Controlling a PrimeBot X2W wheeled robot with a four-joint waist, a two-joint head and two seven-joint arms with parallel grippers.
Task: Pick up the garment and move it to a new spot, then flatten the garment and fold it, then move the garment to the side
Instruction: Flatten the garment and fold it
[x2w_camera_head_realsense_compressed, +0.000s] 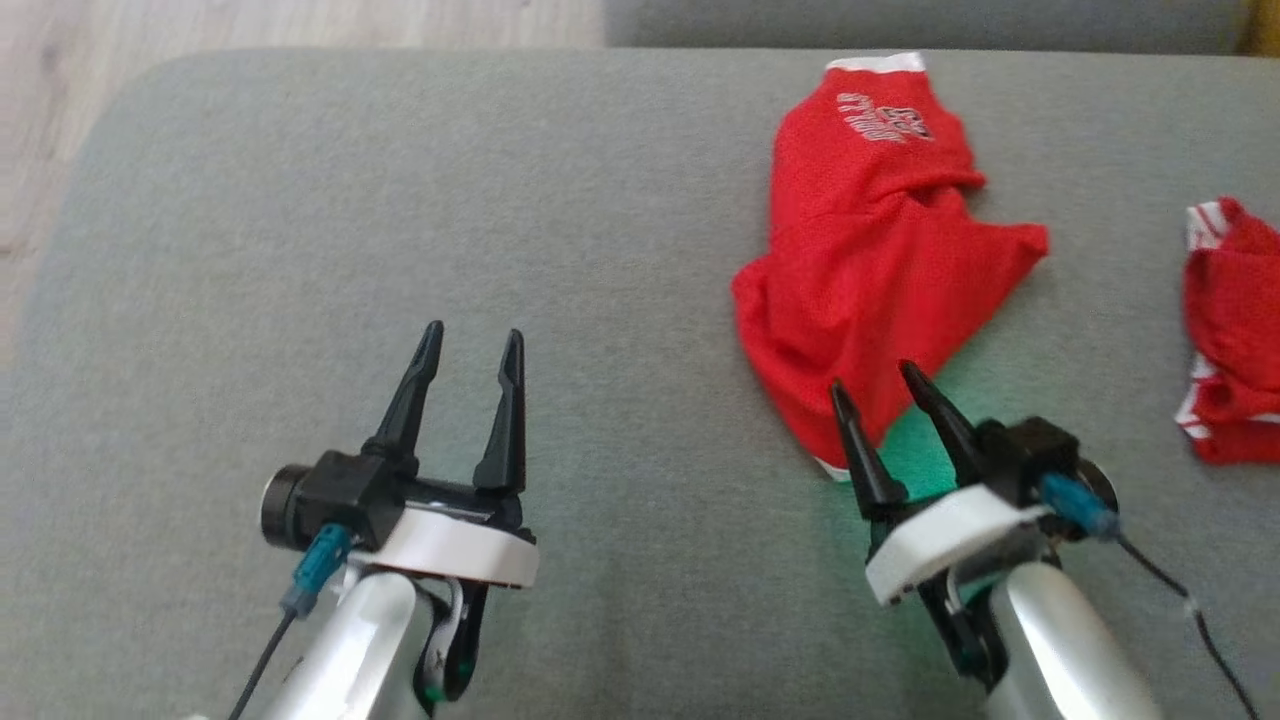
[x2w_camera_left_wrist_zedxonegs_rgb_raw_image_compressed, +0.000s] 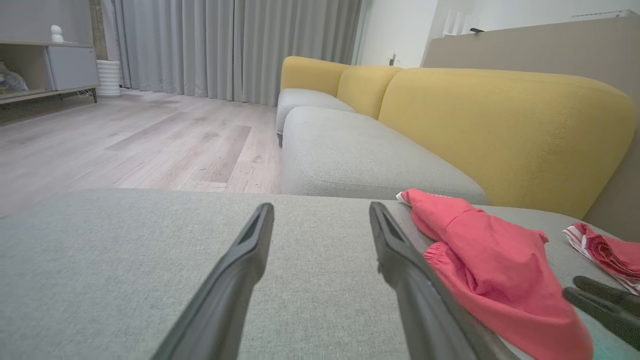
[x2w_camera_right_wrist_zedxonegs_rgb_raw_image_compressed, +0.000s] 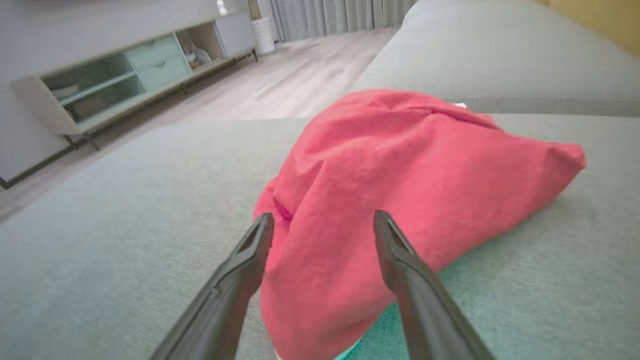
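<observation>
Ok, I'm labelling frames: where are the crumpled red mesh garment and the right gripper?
crumpled red mesh garment (x2w_camera_head_realsense_compressed: 870, 260): head view, middle of the cloth.
right gripper (x2w_camera_head_realsense_compressed: 870, 376): head view, midway between its dark fingertips.

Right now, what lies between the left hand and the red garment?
Only bare grey cushion separates the left hand from the red garment, per the head view.

grey sofa cushion (x2w_camera_head_realsense_compressed: 400, 200), crumpled red garment (x2w_camera_head_realsense_compressed: 870, 250)
</observation>
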